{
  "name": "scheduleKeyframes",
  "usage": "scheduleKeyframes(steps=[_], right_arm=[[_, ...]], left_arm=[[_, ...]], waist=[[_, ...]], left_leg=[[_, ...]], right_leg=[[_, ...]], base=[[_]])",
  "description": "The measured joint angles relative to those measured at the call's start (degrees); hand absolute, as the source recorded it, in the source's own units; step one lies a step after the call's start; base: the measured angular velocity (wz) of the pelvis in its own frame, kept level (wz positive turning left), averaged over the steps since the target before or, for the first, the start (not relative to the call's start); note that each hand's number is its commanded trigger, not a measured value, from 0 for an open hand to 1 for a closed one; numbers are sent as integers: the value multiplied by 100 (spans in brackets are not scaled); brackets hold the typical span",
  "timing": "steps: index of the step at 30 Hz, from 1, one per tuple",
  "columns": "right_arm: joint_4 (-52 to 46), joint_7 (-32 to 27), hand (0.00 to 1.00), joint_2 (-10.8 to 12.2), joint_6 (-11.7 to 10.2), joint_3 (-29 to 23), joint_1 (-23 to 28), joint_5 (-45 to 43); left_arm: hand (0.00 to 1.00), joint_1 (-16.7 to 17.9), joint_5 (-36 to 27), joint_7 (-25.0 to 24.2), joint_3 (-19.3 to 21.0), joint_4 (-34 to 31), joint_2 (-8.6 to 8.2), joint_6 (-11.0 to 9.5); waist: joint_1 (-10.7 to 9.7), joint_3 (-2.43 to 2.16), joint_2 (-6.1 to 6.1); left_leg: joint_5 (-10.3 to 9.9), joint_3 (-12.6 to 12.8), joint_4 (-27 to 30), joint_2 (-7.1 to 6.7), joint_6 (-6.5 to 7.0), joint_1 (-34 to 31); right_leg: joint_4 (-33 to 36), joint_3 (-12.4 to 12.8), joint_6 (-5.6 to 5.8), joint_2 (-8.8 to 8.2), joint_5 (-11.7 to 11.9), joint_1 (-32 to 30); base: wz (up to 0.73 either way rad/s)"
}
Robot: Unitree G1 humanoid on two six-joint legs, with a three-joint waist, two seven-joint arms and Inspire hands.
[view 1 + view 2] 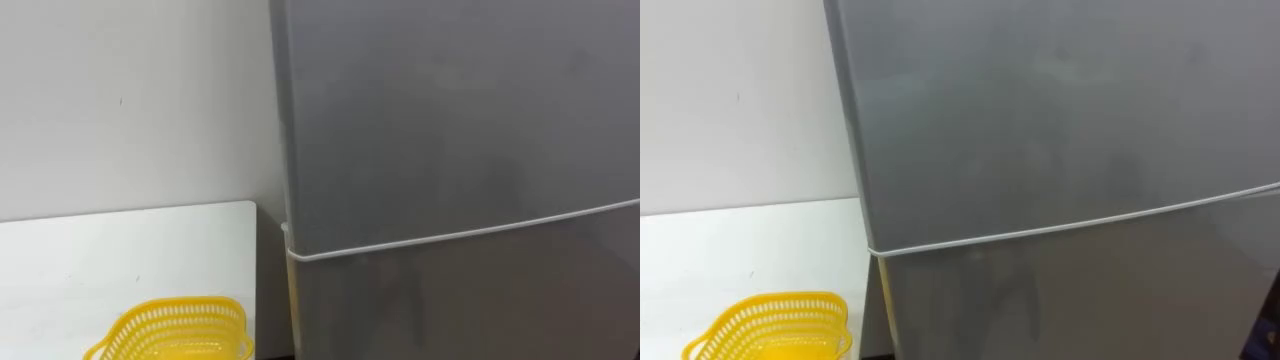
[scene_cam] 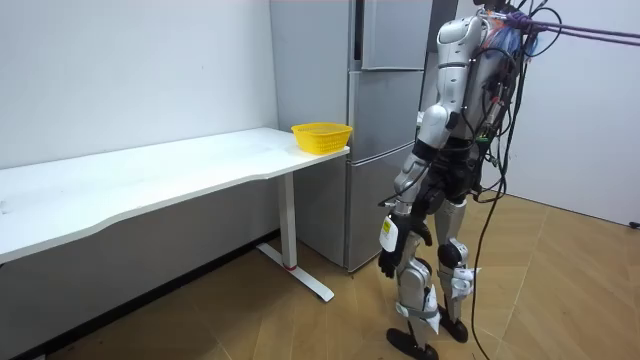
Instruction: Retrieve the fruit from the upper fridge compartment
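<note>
Before the shut fridge [image 1: 450, 120], with the yellow basket [image 1: 175, 325] presumably waiting on the table [image 1: 120, 250] for the item, the left hand [image 2: 388, 262] hangs idle, its gripper fully open.

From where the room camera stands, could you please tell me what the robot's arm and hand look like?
The left arm has smooth silver-grey shells with darker parts at the joints. The left hand is black, with a small pale tag at its back. Dark cables hang down behind the shoulder.
</note>
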Motion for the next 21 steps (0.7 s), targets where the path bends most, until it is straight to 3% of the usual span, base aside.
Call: scheduleKeyframes(steps=[17,21], right_arm=[[7,115,0,-2,58,-89,50,5],[105,118,0,-2,135,-112,62,-2]], left_arm=[[0,20,-372,39,31,10,-4,33],[0,65,-698,60,253,33,-25,134]], waist=[[11,1,-17],[8,0,-21]], left_leg=[[0,1,-26,-1,-3,47],[0,-2,-18,-13,-3,78]], right_leg=[[-4,13,-1,-2,-21,7],[-3,14,0,-5,-21,38]], base=[[0],[0]])
